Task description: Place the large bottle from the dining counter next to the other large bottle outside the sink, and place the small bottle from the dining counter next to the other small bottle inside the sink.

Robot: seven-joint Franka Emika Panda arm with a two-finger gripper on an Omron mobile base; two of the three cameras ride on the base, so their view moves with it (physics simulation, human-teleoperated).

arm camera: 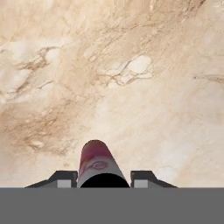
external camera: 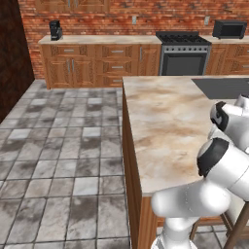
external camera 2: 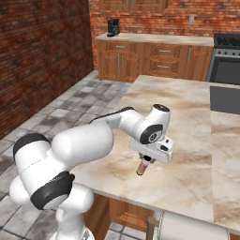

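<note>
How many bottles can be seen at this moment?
1: a pink-orange bottle held upright between the end effector fingers, over the near part of the dining counter. Others may stand beyond the frame.

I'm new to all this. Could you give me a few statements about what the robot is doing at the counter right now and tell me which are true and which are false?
1. The gripper is closed on a pink-orange bottle. True.
2. The bottle stands in the sink. False: it is at the dining counter, held above its marbled top.
3. A coffee machine stands on the far counter. True.
4. The gripper points up at the ceiling. False: it points down at the countertop.
</note>
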